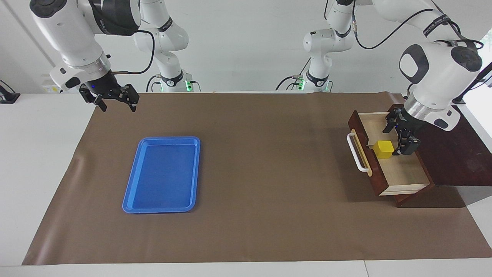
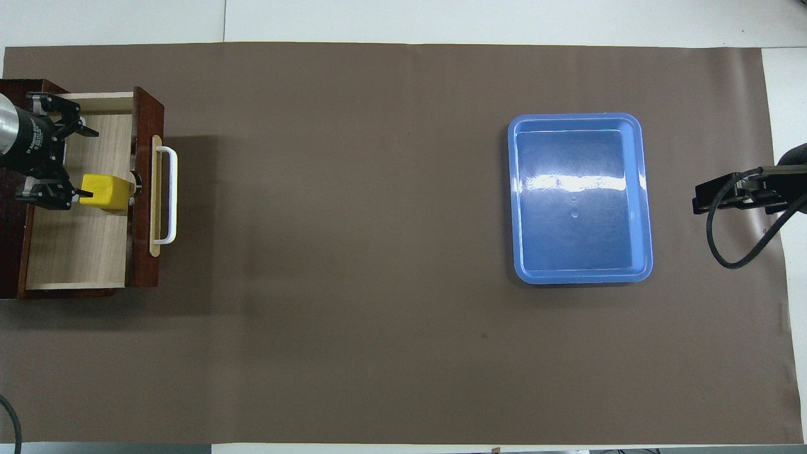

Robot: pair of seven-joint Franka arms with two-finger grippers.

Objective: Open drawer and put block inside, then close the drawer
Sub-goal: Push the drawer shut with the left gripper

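The drawer stands pulled open from its dark wooden box at the left arm's end of the table, its white bar handle facing the table's middle. The yellow block rests inside the drawer against the front panel; it also shows in the overhead view. My left gripper is open over the drawer's interior, with one fingertip right beside the block. My right gripper waits open and empty in the air over the mat's edge at the right arm's end.
A flat blue tray lies empty on the brown mat toward the right arm's end; its rim also shows in the overhead view. The brown mat covers most of the white table.
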